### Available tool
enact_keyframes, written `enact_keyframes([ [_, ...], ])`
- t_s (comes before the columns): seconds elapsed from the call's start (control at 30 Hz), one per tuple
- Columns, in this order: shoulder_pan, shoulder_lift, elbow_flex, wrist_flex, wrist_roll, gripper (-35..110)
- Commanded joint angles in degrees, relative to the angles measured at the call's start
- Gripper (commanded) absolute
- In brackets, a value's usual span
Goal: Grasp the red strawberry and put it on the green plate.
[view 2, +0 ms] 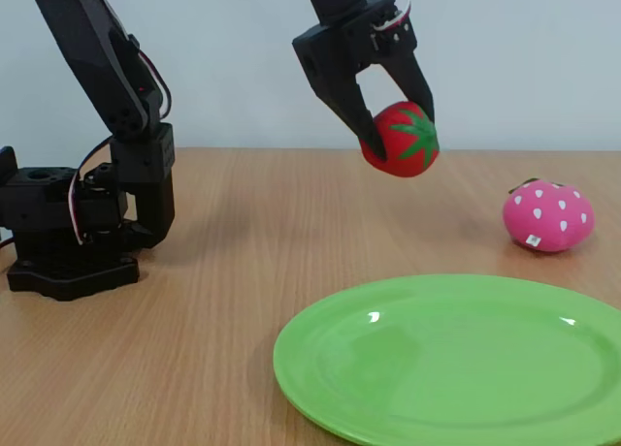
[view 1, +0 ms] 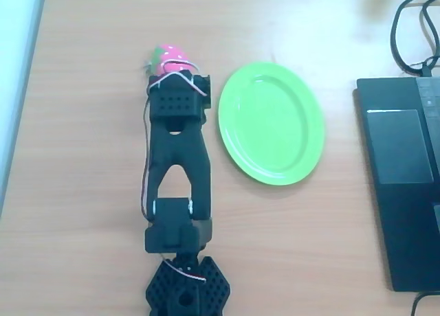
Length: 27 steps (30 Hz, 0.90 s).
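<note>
Strawberry first: you have the red strawberry (view 2: pixel 401 139) clamped between the two black fingers of the gripper (view 2: pixel 399 133) in the fixed view, and it hangs clear above the wooden table (view 2: pixel 223 271), its green leafy cap turned toward the camera. The fingers are closed snugly on its sides (one finger crosses the left face, the other sits at the upper right edge), so the fruit is carried and touches nothing else.

Your green plate (view 2: pixel 456 359) lies flat on the table in the foreground of that view, nearer the camera than the held fruit and well below it. From the overhead view the green plate (view 1: pixel 271 123) sits just right of the arm's outstretched link (view 1: pixel 180 158), with a narrow strip of bare wood between them.

You also have a pink strawberry with white dots (view 2: pixel 547 216) resting on the table, to the right of the gripper in the fixed view and beyond the plate. In the overhead view it (view 1: pixel 171 58) peeks out just past the arm's far end, partly covered by the wrist.

At the right edge of the overhead view a laptop (view 1: pixel 399 165) lies on the table, apart from the plate, with black cables (view 1: pixel 409 34) looping above it.
</note>
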Motion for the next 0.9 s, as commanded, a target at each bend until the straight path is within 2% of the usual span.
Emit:
enact_keyframes([
  [0.0, 4.31, -1.67, -2.64, 1.14, 0.44, 12],
  [0.33, 11.60, -15.12, -13.01, 1.23, 3.43, 10],
  [0.87, 17.40, -30.41, -26.02, 0.97, 4.39, 10],
])
